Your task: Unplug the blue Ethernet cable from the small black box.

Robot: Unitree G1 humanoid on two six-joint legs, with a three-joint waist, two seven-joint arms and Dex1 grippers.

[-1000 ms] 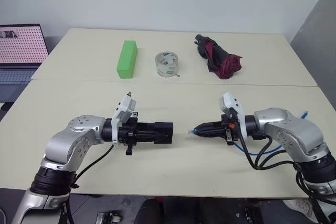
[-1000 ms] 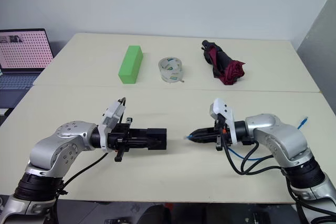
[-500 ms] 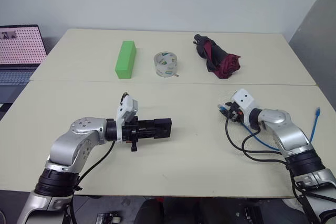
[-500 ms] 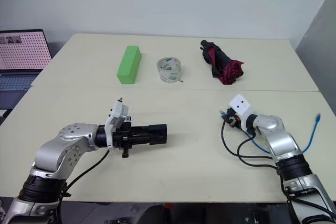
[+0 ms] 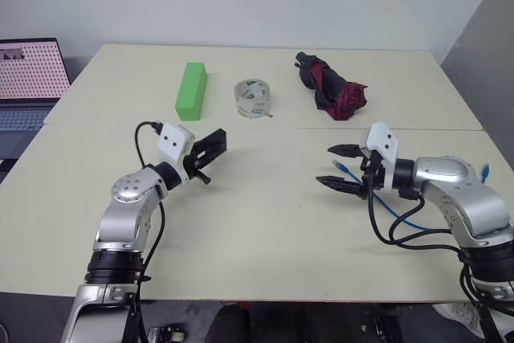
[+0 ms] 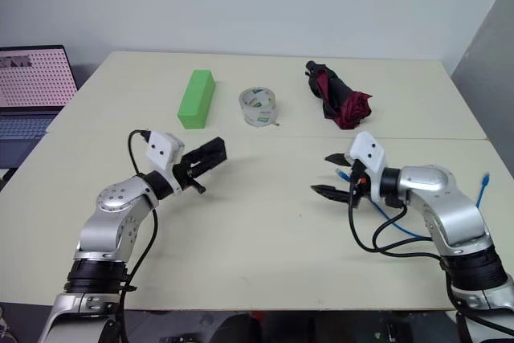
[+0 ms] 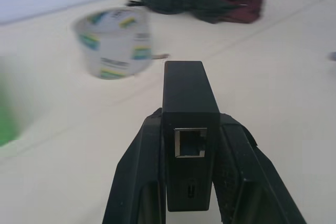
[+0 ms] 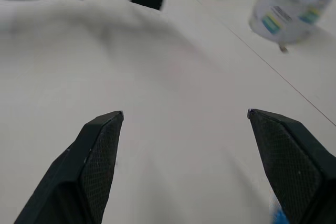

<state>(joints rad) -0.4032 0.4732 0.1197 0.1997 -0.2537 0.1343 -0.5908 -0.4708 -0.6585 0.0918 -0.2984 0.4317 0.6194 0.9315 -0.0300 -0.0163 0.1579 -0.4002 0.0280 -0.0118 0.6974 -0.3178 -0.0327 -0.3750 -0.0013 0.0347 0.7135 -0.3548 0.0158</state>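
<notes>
With the port of the small black box (image 7: 189,142) showing empty in the left wrist view, we judge the unplugging itself done. The left gripper (image 5: 210,147) is clamped on the box, holding it above the table (image 5: 265,222). The right gripper (image 5: 337,167) has its fingers spread wide with nothing between them. The blue Ethernet cable (image 5: 399,214) lies on the table below that gripper, one clear-blue plug (image 5: 341,165) near the fingers, the other end (image 5: 484,171) past the forearm. Next we expect the box to be set down, which calls for lowering it flat before releasing. Farther back lie the green block (image 5: 191,91), tape roll (image 5: 254,99) and folded umbrella (image 5: 333,87). Against a second ago, the right fingers have let go of the plug, and the left arm has swung the box away leftward.
</notes>
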